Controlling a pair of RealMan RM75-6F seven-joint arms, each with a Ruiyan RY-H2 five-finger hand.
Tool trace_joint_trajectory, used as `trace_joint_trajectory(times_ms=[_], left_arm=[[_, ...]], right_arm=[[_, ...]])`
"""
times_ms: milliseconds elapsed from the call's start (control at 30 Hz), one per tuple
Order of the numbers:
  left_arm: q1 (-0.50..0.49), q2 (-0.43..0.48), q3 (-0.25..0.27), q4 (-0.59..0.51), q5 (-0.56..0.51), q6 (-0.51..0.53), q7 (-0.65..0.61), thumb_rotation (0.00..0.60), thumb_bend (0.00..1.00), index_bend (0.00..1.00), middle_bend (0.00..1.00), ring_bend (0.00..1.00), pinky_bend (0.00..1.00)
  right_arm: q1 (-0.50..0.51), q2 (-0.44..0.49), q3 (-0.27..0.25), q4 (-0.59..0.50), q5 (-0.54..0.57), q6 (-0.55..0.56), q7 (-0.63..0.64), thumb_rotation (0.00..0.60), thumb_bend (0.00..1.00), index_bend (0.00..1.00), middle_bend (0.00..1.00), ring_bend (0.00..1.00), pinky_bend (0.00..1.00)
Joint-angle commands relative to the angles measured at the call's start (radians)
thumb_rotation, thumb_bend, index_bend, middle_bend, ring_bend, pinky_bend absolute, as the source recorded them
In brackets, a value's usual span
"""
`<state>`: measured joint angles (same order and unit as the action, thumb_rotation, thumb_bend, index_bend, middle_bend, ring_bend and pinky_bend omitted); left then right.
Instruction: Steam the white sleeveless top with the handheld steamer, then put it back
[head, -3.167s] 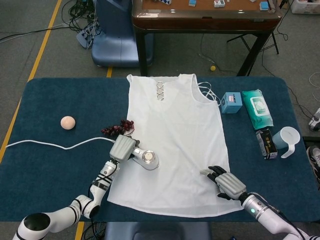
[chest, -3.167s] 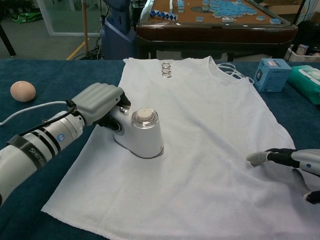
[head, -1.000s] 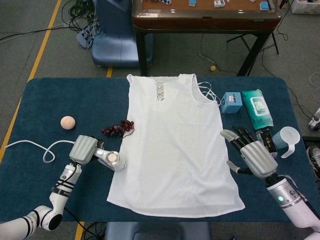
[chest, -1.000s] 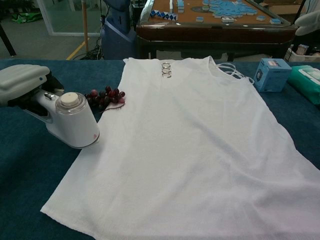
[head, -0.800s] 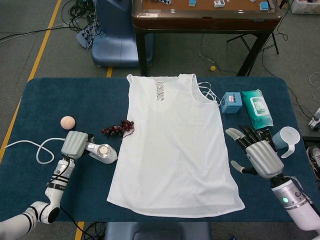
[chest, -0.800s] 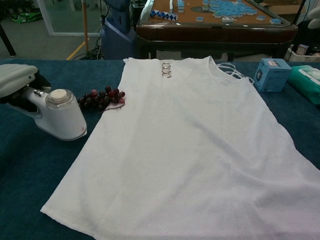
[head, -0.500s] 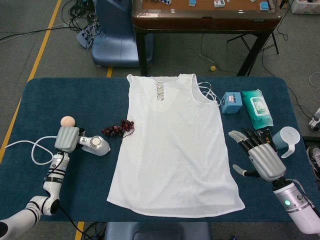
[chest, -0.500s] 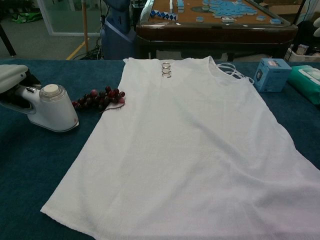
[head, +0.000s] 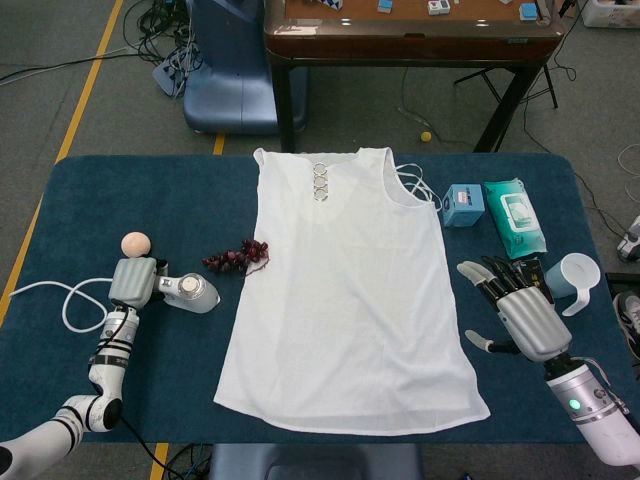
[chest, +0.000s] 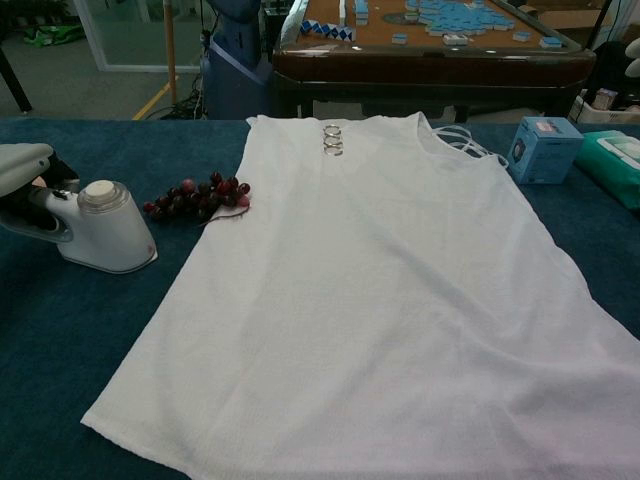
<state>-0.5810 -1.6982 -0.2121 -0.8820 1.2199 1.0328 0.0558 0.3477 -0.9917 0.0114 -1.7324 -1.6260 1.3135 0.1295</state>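
Grapes (head: 237, 256) between steamer (head: 190, 290) and top (head: 350, 290).

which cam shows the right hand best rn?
Head view. The right hand shows whole there, fingers spread, holding nothing, off the white top's right edge near the cup. Chest view catches only a sliver of it at the frame's upper right corner.

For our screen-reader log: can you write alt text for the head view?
A white sleeveless top lies flat on a blue table. To its left, the left hand holds a handheld steamer standing on the table off the fabric, beside grapes; the right hand hovers open at the right.
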Motion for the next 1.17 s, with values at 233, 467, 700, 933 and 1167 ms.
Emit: trace_joint_trajectory(times_ms=[233, 467, 700, 933, 1167], left_arm=[[0.025, 0.051, -0.003, -0.123, -0.032, 0.018, 0.087, 0.600, 0.00, 0.00, 0.00, 0.00, 0.23], [0.069, 0.131, 0.000, -0.287, -0.059, 0.056, 0.139, 0.600, 0.00, 0.00, 0.00, 0.00, 0.17], [0.134, 0.268, 0.026, -0.498, -0.049, 0.125, 0.178, 0.600, 0.00, 0.00, 0.00, 0.00, 0.17], [0.223, 0.359, 0.048, -0.644, 0.035, 0.293, 0.152, 0.600, 0.00, 0.01, 0.02, 0.04, 0.17], [0.318, 0.412, 0.110, -0.735, 0.127, 0.439, 0.176, 0.600, 0.00, 0.13, 0.10, 0.10, 0.19]], right_arm=[[-0.006, -0.002, 0.005, 0.018, -0.002, 0.004, 0.020, 0.600, 0.23, 0.01, 0.13, 0.04, 0.04], [-0.020, 0.001, 0.009, 0.040, 0.008, 0.015, 0.041, 0.600, 0.23, 0.01, 0.13, 0.04, 0.04], [-0.037, -0.006, 0.007, 0.093, 0.046, 0.002, 0.078, 0.600, 0.23, 0.01, 0.13, 0.04, 0.04], [-0.059, -0.015, -0.002, 0.136, 0.067, -0.003, 0.065, 0.600, 0.30, 0.01, 0.13, 0.04, 0.04], [-0.118, -0.023, -0.008, 0.137, 0.111, 0.042, 0.019, 0.600, 0.34, 0.01, 0.17, 0.04, 0.04]])
